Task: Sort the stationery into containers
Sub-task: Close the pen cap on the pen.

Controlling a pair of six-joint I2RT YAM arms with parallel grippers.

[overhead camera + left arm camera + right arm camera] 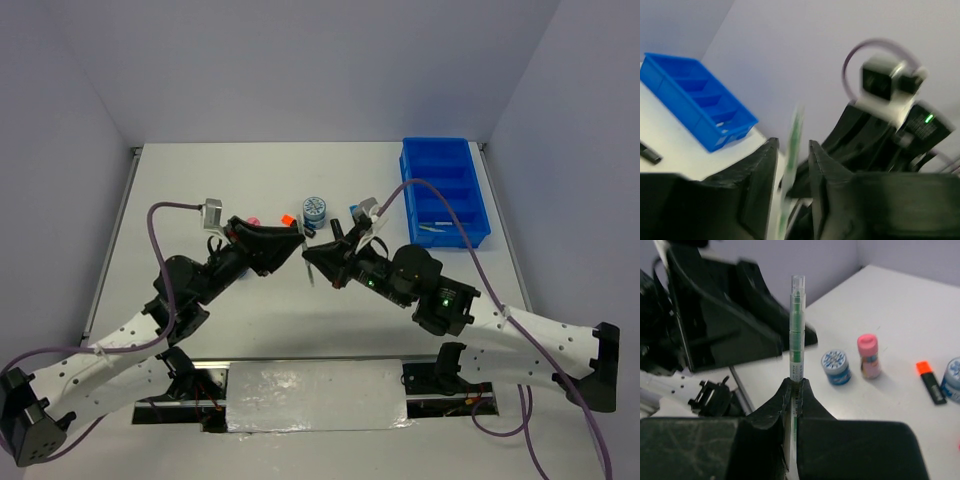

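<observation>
A thin clear pen with a green core point(797, 330) stands upright, and my right gripper point(795, 385) is shut on its lower part. My left gripper point(793, 145) faces it tip to tip over the table's middle; its jaws are open, with a gap on either side of the blurred pen point(792, 165) between them. In the top view both grippers meet near the left gripper point(298, 243) and the right gripper point(313, 258). The blue compartment tray point(409, 180) sits at the far right, with a couple of thin pens point(436, 228) in its nearest compartment.
On the table behind the grippers lie a blue-white tub point(835, 366), a pink bottle point(868, 356), an orange-capped highlighter point(930, 382) and a second tub point(952, 375) at the frame's edge. The left arm's black body point(725, 325) fills the space just beyond the pen.
</observation>
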